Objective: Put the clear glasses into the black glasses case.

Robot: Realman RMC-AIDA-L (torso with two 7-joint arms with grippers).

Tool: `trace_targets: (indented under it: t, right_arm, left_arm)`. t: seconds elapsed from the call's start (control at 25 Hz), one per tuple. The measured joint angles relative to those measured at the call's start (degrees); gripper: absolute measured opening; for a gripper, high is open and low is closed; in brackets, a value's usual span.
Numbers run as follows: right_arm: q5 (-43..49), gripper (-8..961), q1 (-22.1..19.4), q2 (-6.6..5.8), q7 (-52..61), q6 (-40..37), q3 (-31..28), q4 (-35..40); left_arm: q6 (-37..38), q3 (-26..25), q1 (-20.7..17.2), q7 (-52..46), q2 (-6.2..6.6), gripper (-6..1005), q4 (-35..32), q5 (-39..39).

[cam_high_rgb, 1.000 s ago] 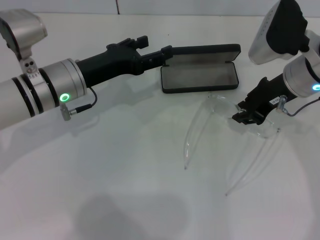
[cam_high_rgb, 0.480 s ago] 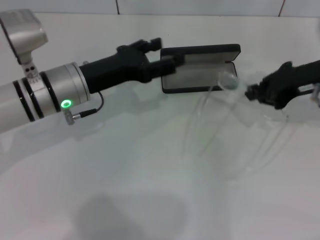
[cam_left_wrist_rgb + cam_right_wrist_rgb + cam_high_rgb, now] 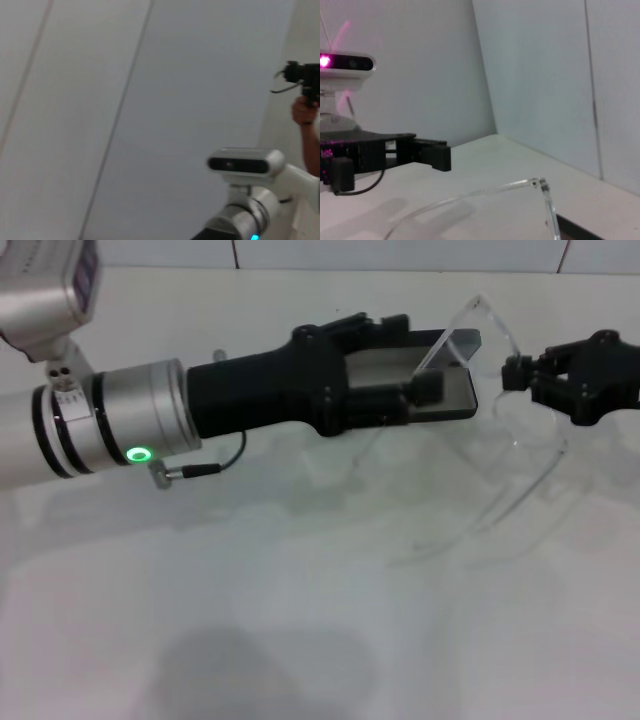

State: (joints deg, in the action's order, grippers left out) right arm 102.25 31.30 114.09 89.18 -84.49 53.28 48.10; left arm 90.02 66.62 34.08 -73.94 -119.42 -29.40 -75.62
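The black glasses case (image 3: 462, 400) lies open at the back of the white table, its grey lining partly covered by my left gripper (image 3: 410, 356). That gripper reaches in from the left, open, with one finger over the tray and the other over the lid. Just right of the case, my right gripper (image 3: 513, 375) is shut on the clear glasses (image 3: 470, 325) and holds them off the table. Their lens stands over the case's right end and the thin temple arms trail toward me. In the right wrist view the clear glasses (image 3: 536, 185) arc across the front, with the left gripper (image 3: 431, 153) beyond.
The white table (image 3: 300, 620) spreads wide in front of the case. A white wall (image 3: 400, 252) runs behind the table. The left wrist view shows wall panels and the right arm's wrist camera (image 3: 245, 162).
The right gripper has lifted the clear glasses off the table and carried them back to the case's right end. The left gripper has slid right and now reaches over the open case.
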Motion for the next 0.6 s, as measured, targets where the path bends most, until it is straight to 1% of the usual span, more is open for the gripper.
trace_targets:
  t: [0.04,0.2,0.24,0.32,0.4,0.6]
  right_arm:
    - [0.06,72,0.57,-0.29,-0.50,-0.81,0.00,-1.15]
    - [-0.12,72,1.40,-0.77,-2.63,-3.75,-0.27,-2.85]
    - [-0.24,72,1.40,-0.80,-3.05,-4.34,-0.38,-2.87]
    - [-0.51,72,1.43,-0.88,-3.73,-5.47,-0.60,-2.79]
    - [-1.25,72,1.50,-0.91,-4.68,-6.62,-0.67,-2.54]
    - [-3.13,71,1.74,-0.71,-7.07,-7.38,-0.70,-2.24]
  left_arm:
    - [0.30,0.02,0.13,0.35,-0.06,879,-0.02,-0.26]
    - [1.52,0.11,1.29,0.24,0.02,879,-0.06,-1.74]
    - [1.52,0.11,1.29,0.24,0.02,879,-0.06,-1.74]
    - [1.60,0.11,2.73,-1.95,0.17,879,0.02,-4.36]
    - [1.61,0.10,3.31,-2.72,0.10,879,0.11,-5.69]
    - [1.64,0.42,4.08,-2.87,-0.18,879,0.62,-6.81]
